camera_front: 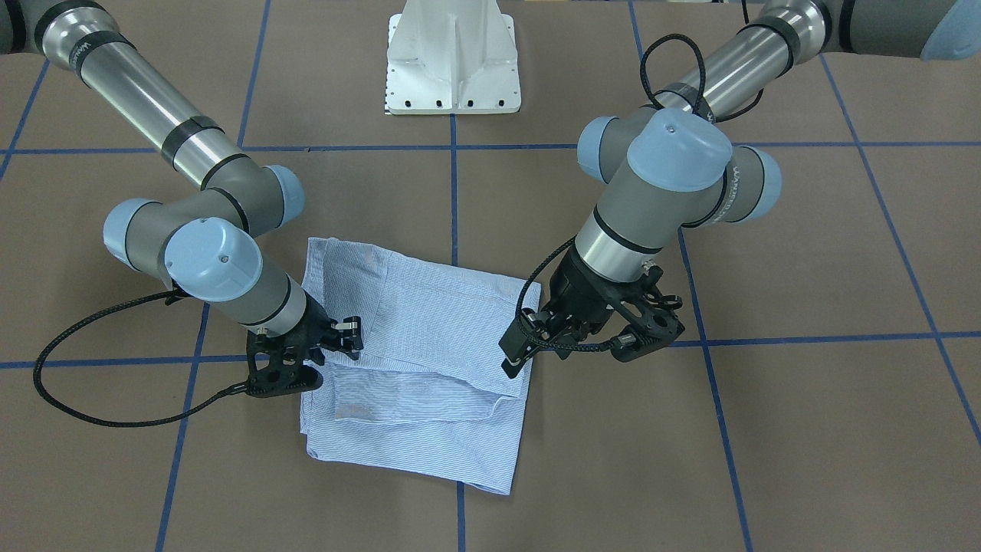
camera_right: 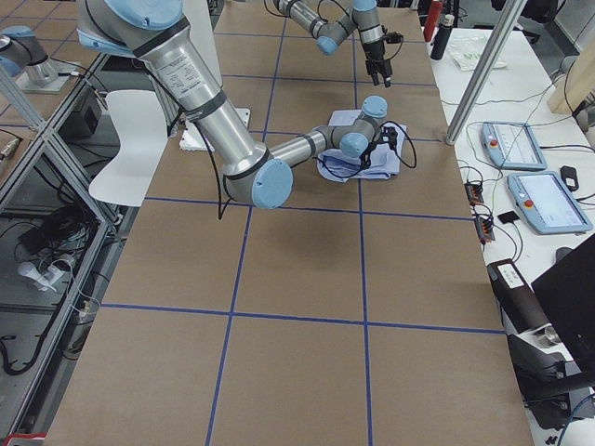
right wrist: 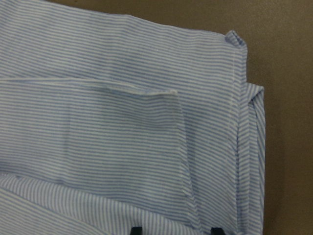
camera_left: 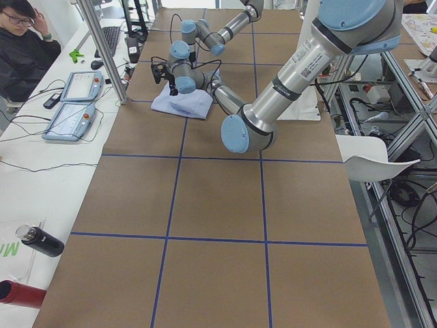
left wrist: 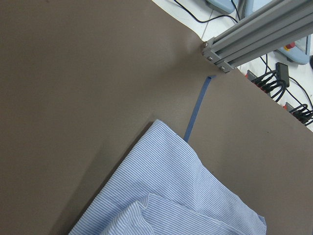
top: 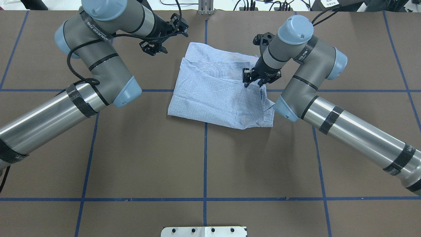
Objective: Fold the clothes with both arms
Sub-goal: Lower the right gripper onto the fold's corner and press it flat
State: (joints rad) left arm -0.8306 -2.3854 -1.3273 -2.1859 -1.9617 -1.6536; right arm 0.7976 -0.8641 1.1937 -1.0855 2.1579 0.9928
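Note:
The light-blue striped shirt [camera_front: 429, 345] lies folded into a rough rectangle on the brown table, at mid-table in the overhead view [top: 217, 89]. My right gripper [top: 254, 82] is low over the shirt's right part, on the view's left in the front view [camera_front: 337, 337]. Its two fingertips [right wrist: 137, 230] stand apart over folded cloth [right wrist: 122, 122], so it is open and holds nothing. I cannot tell whether they touch the cloth. My left gripper [top: 177, 28] hangs off the shirt's far left corner [camera_front: 521, 345], looks open and is empty. Its wrist view shows the shirt's corner [left wrist: 171, 196].
The white pedestal base [camera_front: 452, 61] stands at the robot's side of the table. Blue tape lines [top: 205, 164] grid the surface. An aluminium post [left wrist: 254, 39] stands beyond the far edge. An operator [camera_left: 20, 41], teach pendants [camera_left: 68, 102] and bottles [camera_left: 41, 242] are on the side bench.

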